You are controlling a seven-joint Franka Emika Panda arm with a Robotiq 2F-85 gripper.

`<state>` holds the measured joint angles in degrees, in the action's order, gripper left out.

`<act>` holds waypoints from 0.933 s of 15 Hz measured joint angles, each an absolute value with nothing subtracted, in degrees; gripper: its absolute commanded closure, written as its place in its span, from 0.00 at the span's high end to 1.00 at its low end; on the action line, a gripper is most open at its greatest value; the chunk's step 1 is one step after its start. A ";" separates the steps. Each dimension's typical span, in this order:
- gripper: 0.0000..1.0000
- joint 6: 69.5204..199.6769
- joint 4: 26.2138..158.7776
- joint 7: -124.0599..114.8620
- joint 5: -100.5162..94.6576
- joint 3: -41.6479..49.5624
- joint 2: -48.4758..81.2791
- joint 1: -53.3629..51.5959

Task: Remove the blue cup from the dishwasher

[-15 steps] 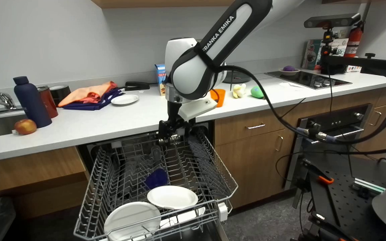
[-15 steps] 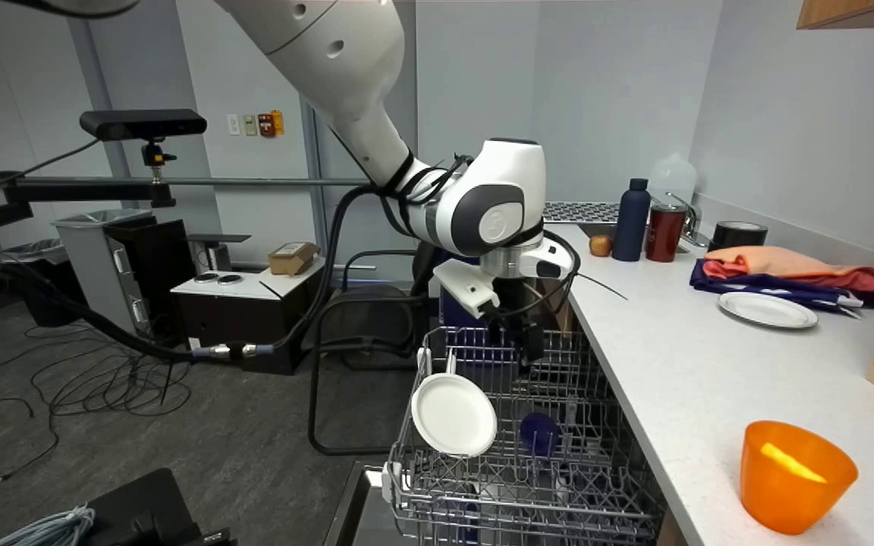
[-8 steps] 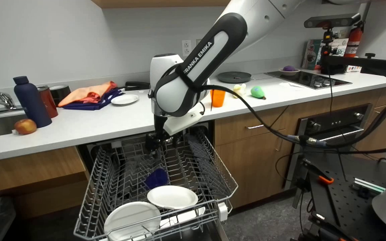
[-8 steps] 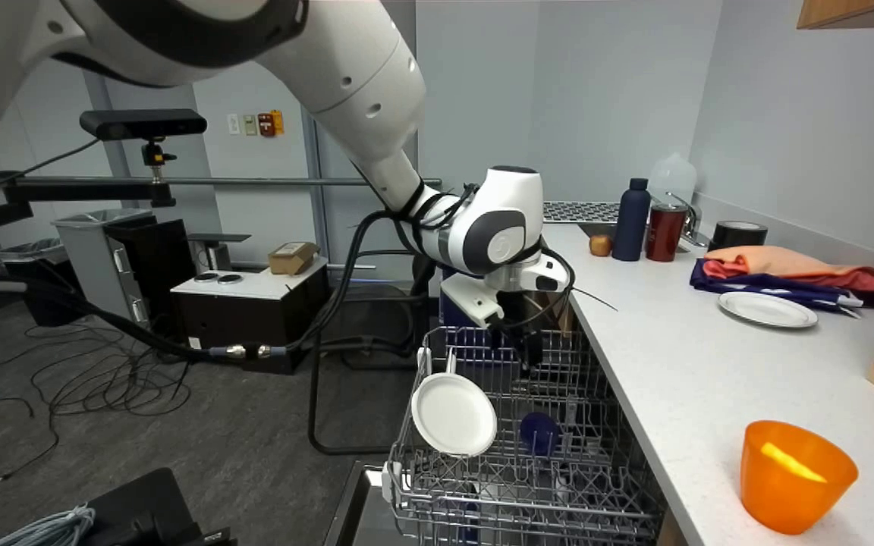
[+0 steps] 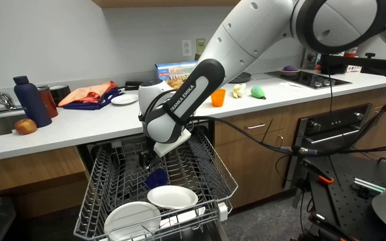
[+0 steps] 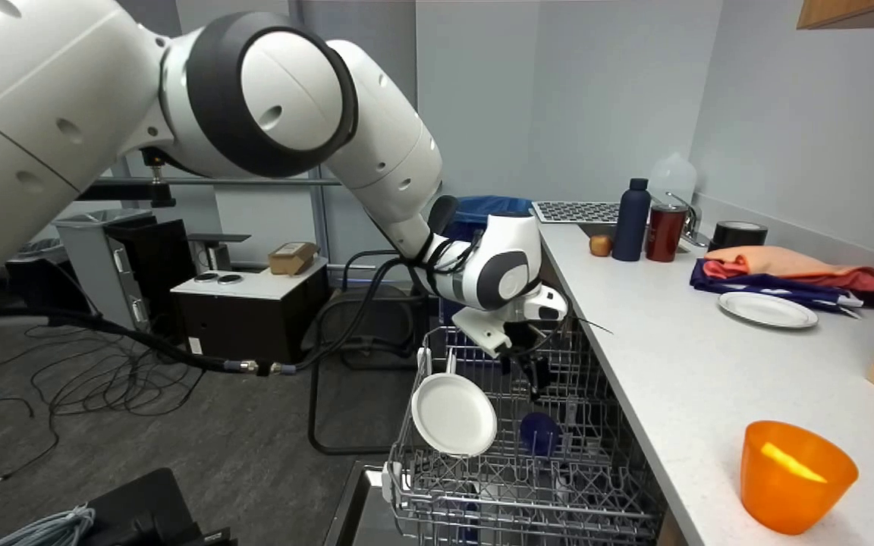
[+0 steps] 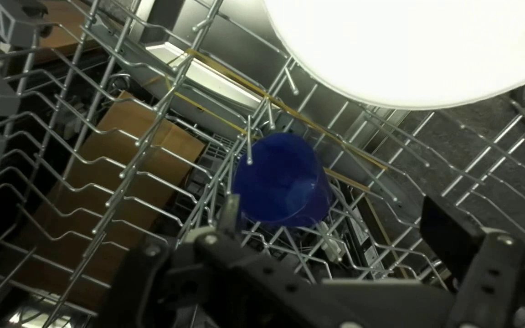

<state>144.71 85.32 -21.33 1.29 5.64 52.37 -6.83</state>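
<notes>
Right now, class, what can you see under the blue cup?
The wire dishwasher rack: it shows around the blue cup in the wrist view. The cup itself covers whatever is directly beneath it.

1. In an exterior view: high, out front, facing dishwasher rack [image 5: 209,167], counter [image 5: 109,117], wall [image 5: 52,36].
2. In an exterior view: looks along counter; orange cup [image 6: 792,493] near, bottle [image 6: 631,224] far.
3. Wrist view: closest, down past gripper [image 7: 330,207] at blue cup [image 7: 280,177].
4. Both exterior views share dishwasher rack, counter, bottle; wrist view overlaps at blue cup.
</notes>
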 measured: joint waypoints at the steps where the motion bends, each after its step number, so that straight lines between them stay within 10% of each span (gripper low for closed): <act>1: 1.00 144.89 83.85 -22.14 1.29 6.24 53.78 -7.01; 14: 1.00 149.13 72.63 -29.62 2.32 8.21 65.14 -6.79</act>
